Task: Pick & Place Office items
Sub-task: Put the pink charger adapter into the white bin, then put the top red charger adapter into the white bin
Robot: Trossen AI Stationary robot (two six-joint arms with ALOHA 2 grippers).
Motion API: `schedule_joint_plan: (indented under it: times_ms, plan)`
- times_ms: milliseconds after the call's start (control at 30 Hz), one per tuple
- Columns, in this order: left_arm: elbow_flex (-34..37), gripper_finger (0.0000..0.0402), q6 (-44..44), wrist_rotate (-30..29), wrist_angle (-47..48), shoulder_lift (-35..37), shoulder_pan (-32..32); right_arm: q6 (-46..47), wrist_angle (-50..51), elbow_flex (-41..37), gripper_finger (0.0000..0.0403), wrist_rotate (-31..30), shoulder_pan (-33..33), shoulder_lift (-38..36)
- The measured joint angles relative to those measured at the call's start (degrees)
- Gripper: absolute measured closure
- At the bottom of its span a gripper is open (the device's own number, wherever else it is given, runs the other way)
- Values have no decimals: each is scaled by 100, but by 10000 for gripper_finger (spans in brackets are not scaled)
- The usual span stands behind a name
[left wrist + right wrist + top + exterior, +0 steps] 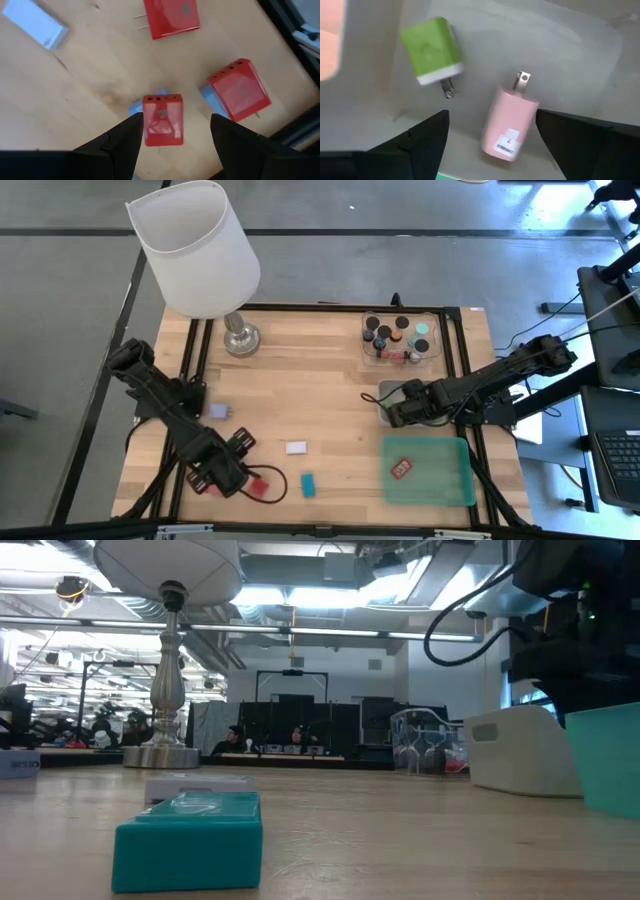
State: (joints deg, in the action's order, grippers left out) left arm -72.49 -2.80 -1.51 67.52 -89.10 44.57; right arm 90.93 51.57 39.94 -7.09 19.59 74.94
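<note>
Right gripper [490, 145] is moving over the grey tray [388, 393] on the right side of the table, fingers spread wide and holding nothing. Looking past them you can see a pink charger block [509, 123] and a green charger block [431, 51] lying on the tray floor, prongs out, close together but not touching. The pink one sits right between the two fingers.

Left gripper [175, 145] is well above the near left corner of the table, fingers apart with a red charger block [162, 120] sitting below them on the wood. Neither pad looks like it's actually pressing on it, so I'd call it released. Two more red blocks are close by, one [240, 90] off to the side and another [171, 17] farther ahead, plus a white block [35, 22] near the edge of that view.

From above there's also a lavender block and a teal block [308, 484] loose mid-table, a red item [401, 468] in the green tray [450, 490], and the little black cylinders [385, 330] in the clear tray [436, 330] at the back. Big lamp [195, 245] stands at the far left
</note>
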Motion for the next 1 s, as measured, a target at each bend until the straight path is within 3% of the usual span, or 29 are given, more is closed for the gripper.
schedule_joint_plan:
  times_ms: [300, 567, 833, 1000]
  plan:
    - [0, 174, -345, -397, 3, -2, 79, 11, -565, 2, 101, -418, -4, 0]
    - [2, 158, -2096, -1158, 1, -2, 93, 14, -757, 2, 100, -851, -11, 0]
    - [4, 125, -2987, -1289, 3, -2, 196, 120, -786, 2, 100, -869, -155, 0]
    - [7, 124, -3093, -2266, 1, -2, 358, 31, -847, 2, 100, -853, -215, 0]
